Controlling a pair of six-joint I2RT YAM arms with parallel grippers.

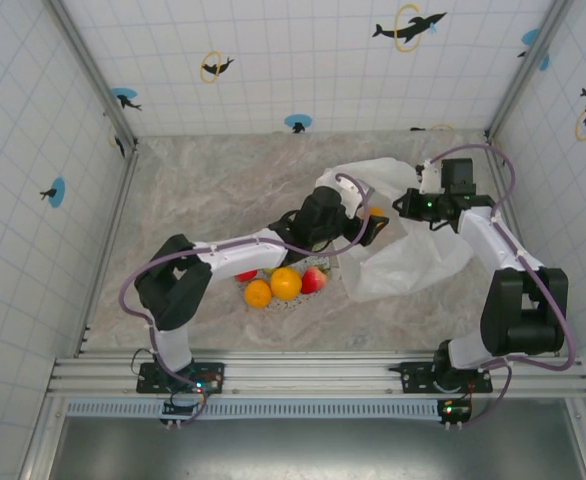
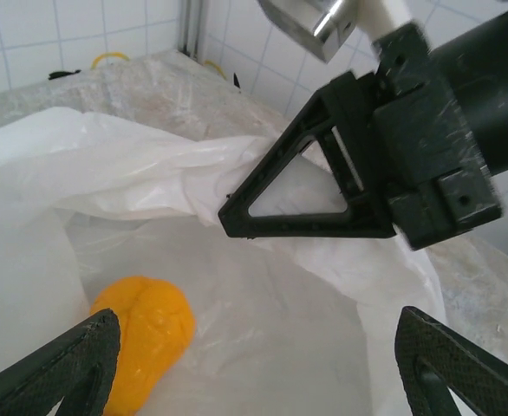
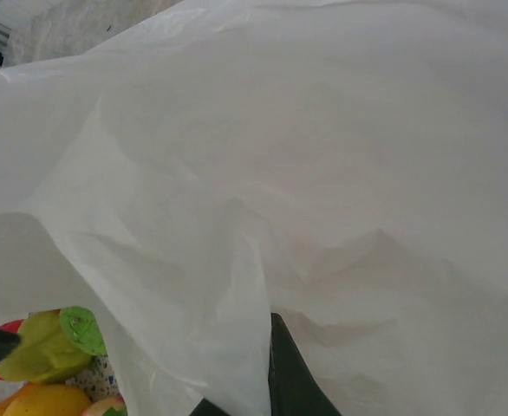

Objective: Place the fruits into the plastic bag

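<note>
The left tool [image 2: 254, 347], fingers apart, hangs over the mouth of the plastic bag [image 2: 150, 173], with one orange fruit [image 2: 146, 334] inside, just below it. The other fruits [image 1: 285, 283] lie to its left, toward the near edge. Whether the right tool [image 1: 405, 205] grips the bag, I cannot tell.

The plastic bag [image 3: 323, 173] lies below the right gripper [image 1: 411, 206]. In its wrist view you see only parts of both fingers [image 3: 282, 374] and cannot tell how the jaws stand. Film and the bottom-left corner cut off the fruits [image 3: 50, 364] there. From above, the left arm [image 1: 238, 250] covers part of them near the near edge of the table [image 1: 193, 190]. The orange fruit [image 2: 146, 334] and the left gripper [image 2: 256, 325] run off the left wrist view's bottom edge.
</note>
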